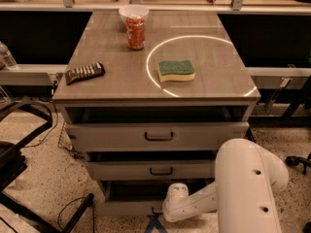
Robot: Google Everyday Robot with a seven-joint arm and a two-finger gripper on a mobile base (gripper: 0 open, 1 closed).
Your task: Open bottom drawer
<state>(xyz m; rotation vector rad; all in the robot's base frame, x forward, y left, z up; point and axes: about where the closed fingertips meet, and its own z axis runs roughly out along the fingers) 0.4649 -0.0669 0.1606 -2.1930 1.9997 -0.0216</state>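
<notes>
The grey-beige cabinet has three drawers. The bottom drawer (pixel 124 207) is the low narrow panel near the floor, with a dark gap above it. Only a bit of its dark handle (pixel 154 210) shows beside the arm. My gripper (pixel 167 210) is at the end of the white arm (pixel 243 188), right at the bottom drawer's front by the handle. The white wrist (pixel 176 198) hides most of it. The middle drawer (pixel 160 170) and top drawer (pixel 158 136) stand above, each slightly out.
On the cabinet top (pixel 112 89) lie a green-yellow sponge (pixel 176 70), a red can (pixel 135 31), a white bowl (pixel 133 12) and a dark snack bag (pixel 85 73). A black chair base (pixel 29 188) and cables lie on the floor at left.
</notes>
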